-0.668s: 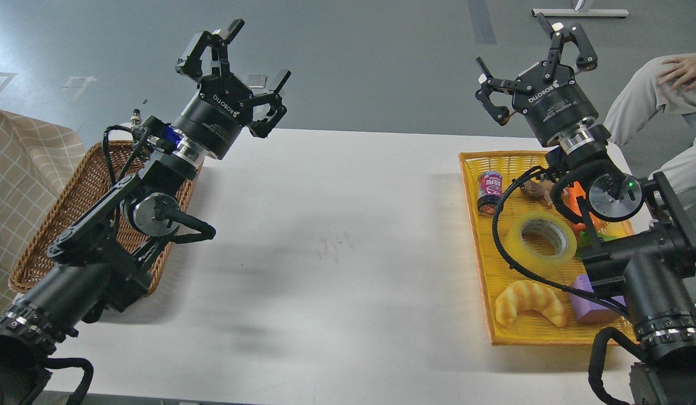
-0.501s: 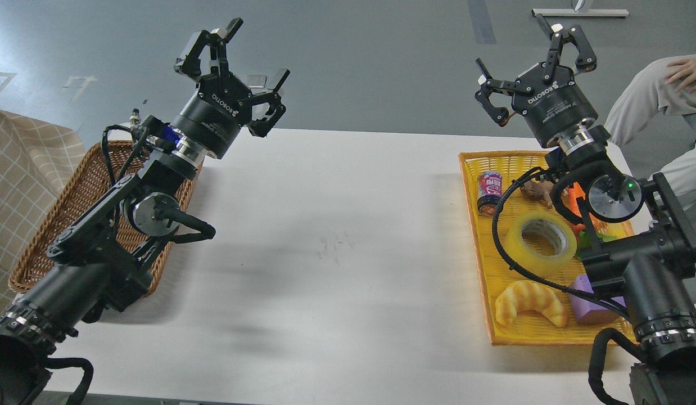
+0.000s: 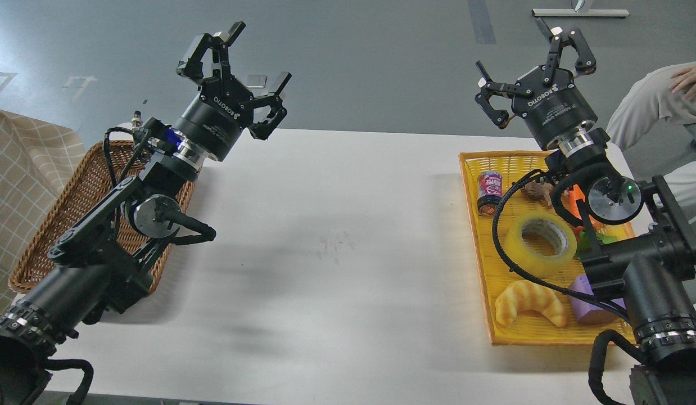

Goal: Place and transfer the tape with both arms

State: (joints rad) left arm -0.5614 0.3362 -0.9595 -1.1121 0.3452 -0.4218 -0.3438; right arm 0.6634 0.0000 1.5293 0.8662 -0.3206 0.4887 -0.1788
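**Tape waits in the tray, both hands raised and empty**

Grey floor fills the top of the frame, and below it a plain white worktop (image 3: 337, 253) spans the middle. At the right of the frame a yellow woven-plastic tray (image 3: 471, 225) holds the tape (image 3: 541, 243), a wide translucent yellow ring with a pale core, lying flat near the tray's centre. Just below it lies a glossy golden croissant (image 3: 529, 302); beside that sits a purple block (image 3: 587, 308), and above, a small drinks can (image 3: 490, 192). At the left edge lies a brown wicker basket (image 3: 50, 225).

Both hands are released and hold nothing. The left hand (image 3: 235, 73) hovers at upper left with fingers spread, above the basket's far end. The right hand (image 3: 533, 70) hangs at upper right, fingers splayed, well above the tray.

Judging the risks: the right arm's black cable (image 3: 502, 247) loops across the roll's left side, so a descent could snag it or drag the roll. The tape's smooth, curved wall may slip from hard fingers unless they span the ring squarely or hook the core. Crowding matters too; the croissant and block sit close enough to be nudged. A seated person's knee (image 3: 651, 107) is near the right arm at the frame's right edge.
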